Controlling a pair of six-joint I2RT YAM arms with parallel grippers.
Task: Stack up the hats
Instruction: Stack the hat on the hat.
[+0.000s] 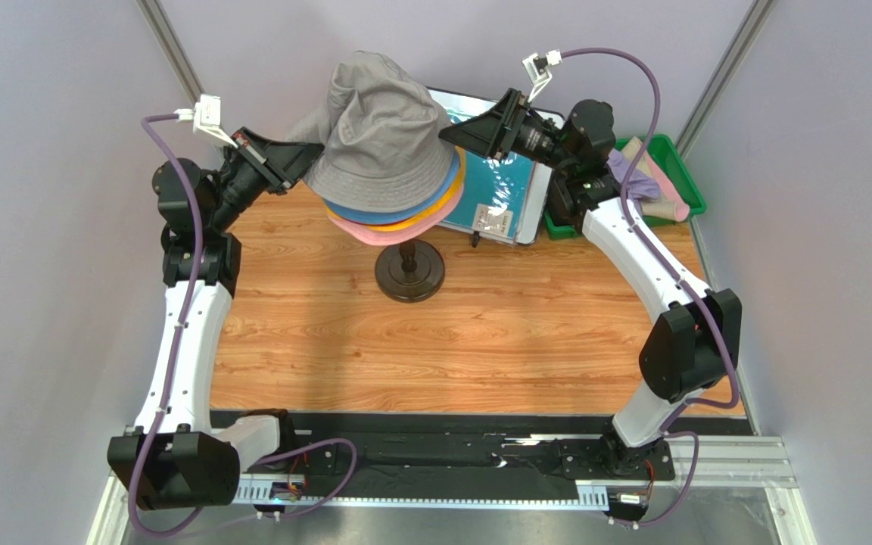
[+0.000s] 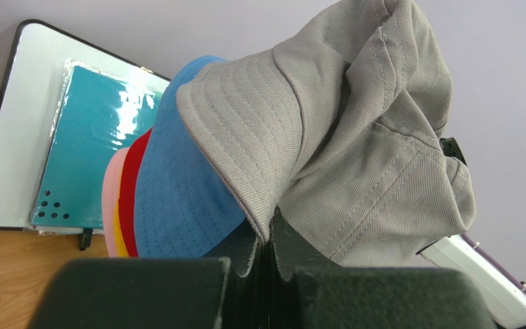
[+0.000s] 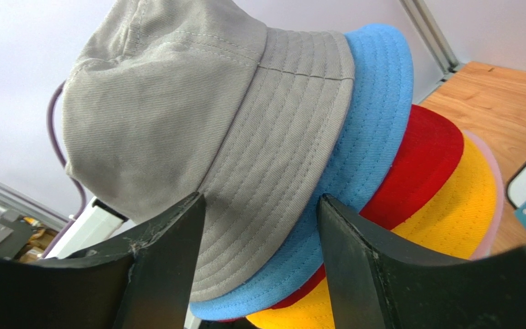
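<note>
Upper centre in the top view, the floppy grey cloth bucket hat [image 1: 381, 119] sits crooked atop the blue, red, yellow and pink cloth hats [image 1: 395, 225]. The left gripper [image 2: 270, 236] is clamped on its brim, likely steadying it. The right gripper [image 3: 262, 205] has its jaws spread either side of the opposite brim, not yet gripping.

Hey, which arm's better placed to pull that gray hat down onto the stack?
Probably left: the left gripper is shut on the gray hat at its bunched brim. The right gripper is open, its fingers only straddling the brim on the opposite side.
</note>
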